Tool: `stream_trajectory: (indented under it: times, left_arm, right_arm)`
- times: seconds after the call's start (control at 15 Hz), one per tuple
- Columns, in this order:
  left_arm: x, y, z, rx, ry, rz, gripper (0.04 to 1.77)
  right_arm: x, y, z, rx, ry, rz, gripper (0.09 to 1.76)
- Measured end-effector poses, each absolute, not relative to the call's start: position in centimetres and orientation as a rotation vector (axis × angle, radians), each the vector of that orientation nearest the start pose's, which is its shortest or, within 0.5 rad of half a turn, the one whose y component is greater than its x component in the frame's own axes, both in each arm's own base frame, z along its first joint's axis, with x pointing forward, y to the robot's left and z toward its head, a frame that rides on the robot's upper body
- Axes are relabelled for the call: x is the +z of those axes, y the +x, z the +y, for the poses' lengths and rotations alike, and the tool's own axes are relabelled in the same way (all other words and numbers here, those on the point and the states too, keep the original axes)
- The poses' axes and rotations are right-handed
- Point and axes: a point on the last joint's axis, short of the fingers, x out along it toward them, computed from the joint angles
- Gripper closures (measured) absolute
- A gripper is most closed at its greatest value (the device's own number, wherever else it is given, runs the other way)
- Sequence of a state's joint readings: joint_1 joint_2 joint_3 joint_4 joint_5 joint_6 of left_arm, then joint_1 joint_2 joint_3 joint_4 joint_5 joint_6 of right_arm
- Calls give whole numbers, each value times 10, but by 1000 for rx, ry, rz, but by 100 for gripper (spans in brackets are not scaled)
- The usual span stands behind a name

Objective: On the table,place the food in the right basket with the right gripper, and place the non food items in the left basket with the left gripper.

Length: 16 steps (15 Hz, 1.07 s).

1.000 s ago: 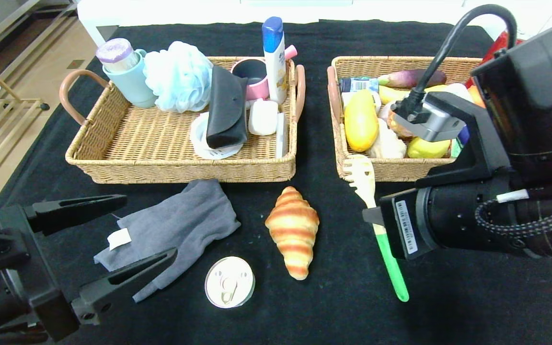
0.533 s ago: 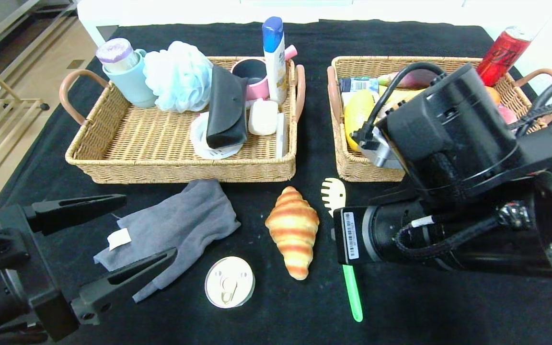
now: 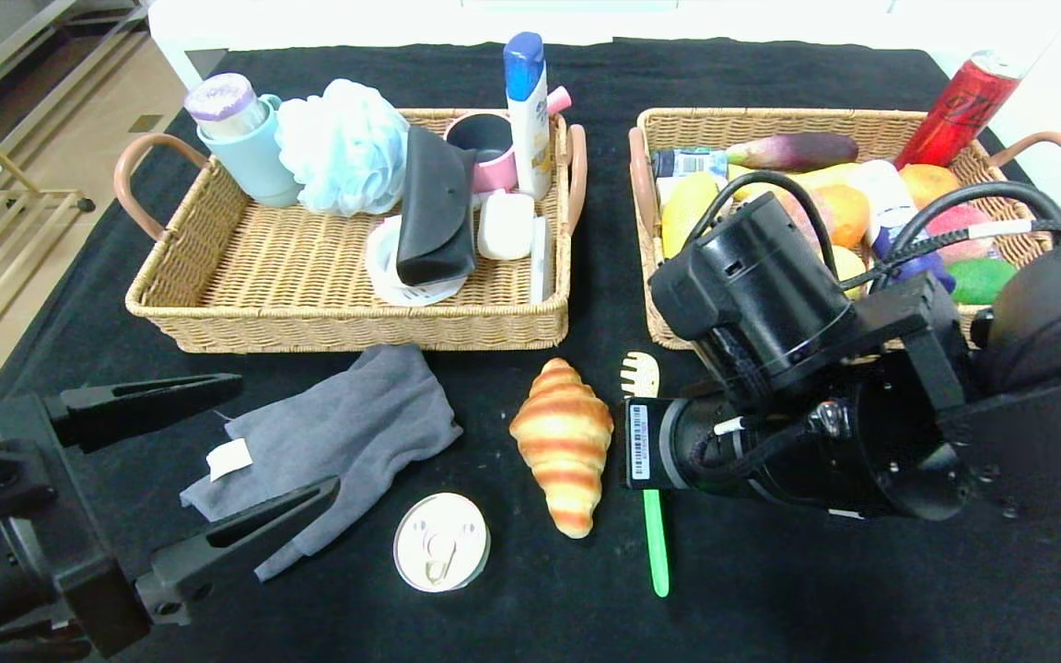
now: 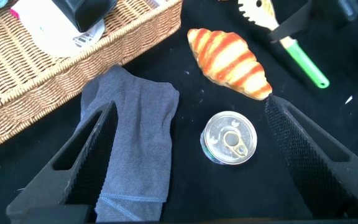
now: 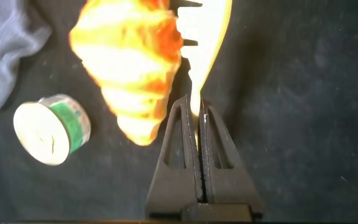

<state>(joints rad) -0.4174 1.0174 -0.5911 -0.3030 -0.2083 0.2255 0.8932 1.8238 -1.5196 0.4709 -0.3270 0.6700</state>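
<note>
- One pasta fork (image 3: 647, 433), pale toothed head and green handle, is pinched at its neck by the right claw (image 5: 197, 124), fingers clamped tight on it, right beside the croissant (image 3: 565, 442).
- Croissant lies on the black table (image 3: 862, 589) in front of the gap between the two baskets; in the right wrist view the fork's head sits just next to the pastry.
- Round tin can (image 3: 441, 540) rests lid-up near the croissant's nearer tip, and a grey cloth (image 3: 337, 442) with a white tag is spread out on its far side.
- Left claw (image 3: 194, 479) hangs wide apart at the near left corner, gripping nothing; in its wrist view the cloth and can show between its fingers (image 4: 86, 162).
- Left basket (image 3: 217, 313) holds a black case, loofah, cup, bottle and soap.
- Right basket (image 3: 669, 322) is packed with fruit and vegetables, a red can leaning at its far corner.
- Black cloth covers the whole table; beyond its left edge, tan flooring and a wooden rack.
</note>
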Motion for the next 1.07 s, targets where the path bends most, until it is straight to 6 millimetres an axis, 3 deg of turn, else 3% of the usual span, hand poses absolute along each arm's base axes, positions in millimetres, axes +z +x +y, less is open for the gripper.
stream_trajectory:
  times: [1.07]
  left_arm:
    - [239, 120, -58, -637, 240, 50, 9]
  right_arm:
    - [227, 225, 262, 263, 158, 804, 171]
